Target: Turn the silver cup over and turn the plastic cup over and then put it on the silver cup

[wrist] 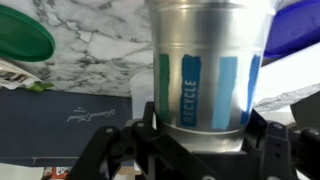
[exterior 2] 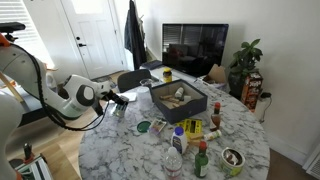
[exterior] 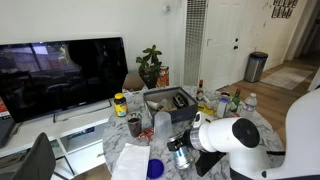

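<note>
**Student:** Panel legend, please. What does the black two-fingered Robotiq gripper hold?

**Instructor:** The claw is pinching the silver cup, a shiny metal tumbler with vertical blue stripes and the word "RECYCLE". In the wrist view a dark finger lies against each flank of the cup's narrower end. The wider end points away from the claw, toward the top of that picture.

**Student:** Where does this sit relative to the dark rectangular open box?

**Instructor:** In an exterior view the gripper is beside the box, on the side facing the robot's white arm, above the round white-and-grey marble tabletop. From the opposite side, the gripper is nearer the camera than the box.

**Student:** And the plastic cup?

**Instructor:** A whitish translucent tumbler, taken to be the plastic cup, stands just beside the box, between it and a small dark brownish cup. It is close to the silver cup. Whether it is upright or inverted cannot be told at this size.

**Student:** Other labelled items?

**Instructor:** A flat green disc lies on the marble near the box's front corner. It also shows at the wrist view's upper left. A blue curved object lies at the upper right, past the silver cup.
</note>
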Controlling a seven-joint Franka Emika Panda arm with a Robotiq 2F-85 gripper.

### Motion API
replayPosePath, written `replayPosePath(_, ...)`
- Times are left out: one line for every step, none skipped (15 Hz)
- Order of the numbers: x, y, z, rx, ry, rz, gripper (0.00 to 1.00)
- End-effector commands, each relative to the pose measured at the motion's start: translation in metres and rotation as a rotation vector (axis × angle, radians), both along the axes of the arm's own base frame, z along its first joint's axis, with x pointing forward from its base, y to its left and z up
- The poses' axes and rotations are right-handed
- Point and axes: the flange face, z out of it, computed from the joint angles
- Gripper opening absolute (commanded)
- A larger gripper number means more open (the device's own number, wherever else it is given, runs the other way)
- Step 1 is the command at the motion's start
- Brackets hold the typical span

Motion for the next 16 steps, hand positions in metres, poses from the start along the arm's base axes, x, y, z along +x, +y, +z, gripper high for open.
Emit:
replayPosePath(-0.004,-0.002,-0.018,-0.012,-0.075,0.104,0.57)
replayPosePath(-0.006,-0.002,-0.019,-0.008,-0.102,0.125,0.57)
replayPosePath(-0.009,-0.003,-0.020,0.003,-0.125,0.148,0.57)
replayPosePath(-0.011,-0.003,-0.021,0.013,-0.153,0.167,0.57)
replayPosePath(-0.014,-0.003,-0.021,0.027,-0.175,0.189,0.57)
replayPosePath(-0.017,-0.003,-0.022,0.031,-0.182,0.222,0.57)
replayPosePath(-0.020,-0.005,-0.025,0.027,-0.193,0.250,0.57)
replayPosePath(-0.022,-0.007,-0.026,0.018,-0.195,0.276,0.57)
replayPosePath(-0.023,-0.010,-0.028,0.011,-0.203,0.296,0.57)
replayPosePath(-0.023,-0.013,-0.028,0.006,-0.213,0.310,0.57)
replayPosePath(-0.023,-0.015,-0.026,0.003,-0.222,0.318,0.95)
replayPosePath(-0.024,-0.016,-0.026,0.003,-0.225,0.331,0.97)
replayPosePath(-0.024,-0.019,-0.024,-0.006,-0.222,0.343,1.00)
replayPosePath(-0.025,-0.020,-0.022,-0.009,-0.213,0.358,1.00)
replayPosePath(-0.025,-0.021,-0.020,-0.014,-0.206,0.375,1.00)
replayPosePath(-0.027,-0.023,-0.017,-0.019,-0.191,0.394,1.00)
